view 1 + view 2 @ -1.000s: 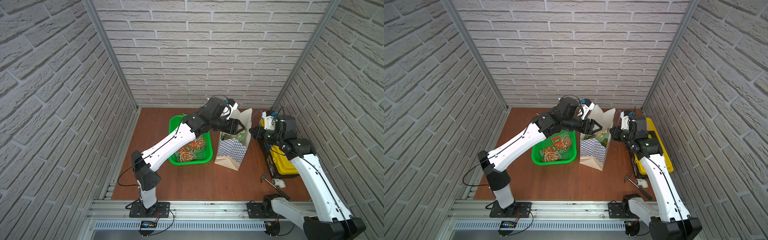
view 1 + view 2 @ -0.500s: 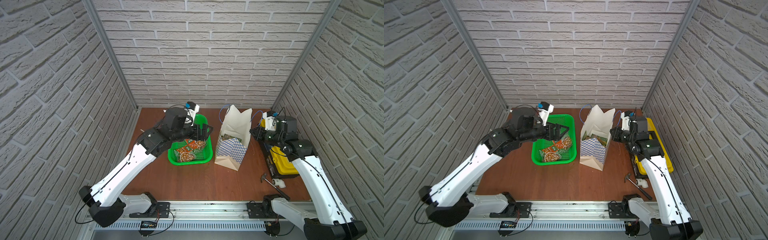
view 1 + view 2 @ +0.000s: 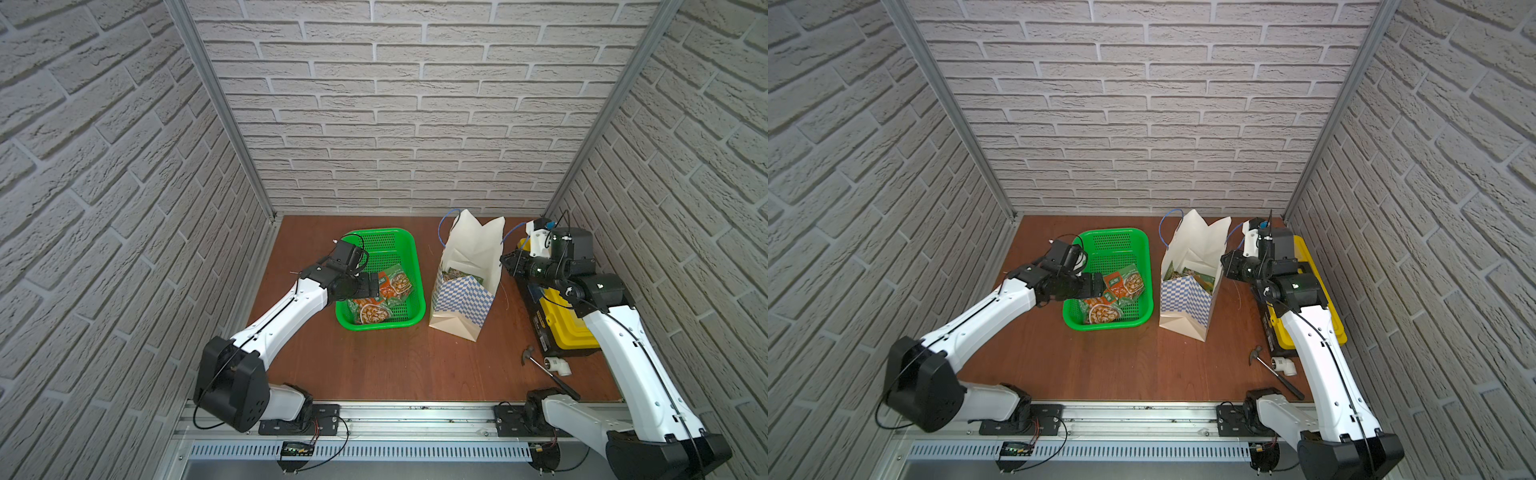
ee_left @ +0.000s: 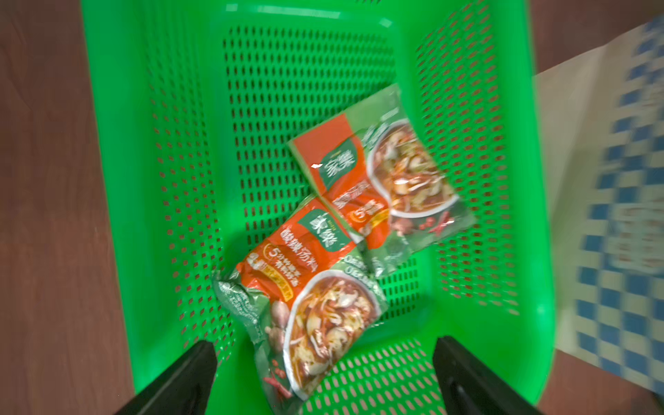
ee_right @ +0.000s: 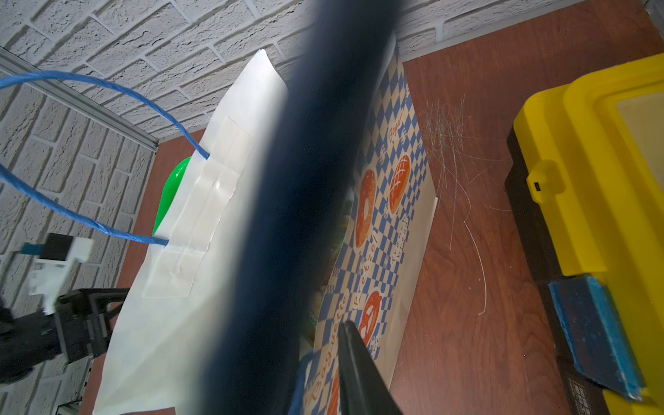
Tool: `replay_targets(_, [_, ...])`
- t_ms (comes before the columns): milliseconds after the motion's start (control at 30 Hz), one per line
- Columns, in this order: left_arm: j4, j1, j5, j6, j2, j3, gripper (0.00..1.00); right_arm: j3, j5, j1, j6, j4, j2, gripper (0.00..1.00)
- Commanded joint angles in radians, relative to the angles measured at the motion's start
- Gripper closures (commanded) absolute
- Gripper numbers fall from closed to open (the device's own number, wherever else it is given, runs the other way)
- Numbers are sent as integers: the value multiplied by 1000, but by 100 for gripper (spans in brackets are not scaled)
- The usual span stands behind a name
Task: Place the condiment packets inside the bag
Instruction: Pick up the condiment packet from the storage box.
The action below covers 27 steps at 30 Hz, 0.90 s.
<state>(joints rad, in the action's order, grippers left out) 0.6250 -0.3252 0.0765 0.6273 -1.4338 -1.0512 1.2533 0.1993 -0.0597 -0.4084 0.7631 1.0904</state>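
Two condiment packets (image 4: 312, 287) are lying overlapped in the green basket (image 4: 143, 179), and at least one more is showing inside the bag (image 3: 469, 257) beside it, so the job looks partly done. The left claw (image 4: 325, 343) is hovering wide open above them, while the right claw (image 3: 504, 262) is pinching the bag's rim.

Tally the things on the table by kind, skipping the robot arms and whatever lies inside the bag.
packets: 2
basket: 1
bag: 1
toolbox: 1
hammer: 1
white fitting: 1
Total: 7
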Motion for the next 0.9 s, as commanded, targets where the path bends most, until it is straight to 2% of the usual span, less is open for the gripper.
replay_targets(0, [-122,38,83,37,-93,19,2,21,6,4,-12,-47,6,75])
replay_targets(100, [-229,48,170,71,-158,26,4,13,19,4,-19,-52,9,76])
replay_targets(233, [-340,49,225,117,-240,-10,11,-4,32,4,-30,-67,9,76])
replay_targets(433, [-393,60,183,147,-369,-77,23,-24,34,4,-36,-80,-1,76])
replay_targets(700, [-416,78,156,169,-467,-115,28,-26,34,4,-32,-79,5,76])
replay_targets(767, [-448,80,191,176,-489,-126,44,-26,31,4,-29,-77,6,75])
replay_targets(867, [-486,84,245,197,-514,-146,78,-26,29,4,-23,-70,6,76])
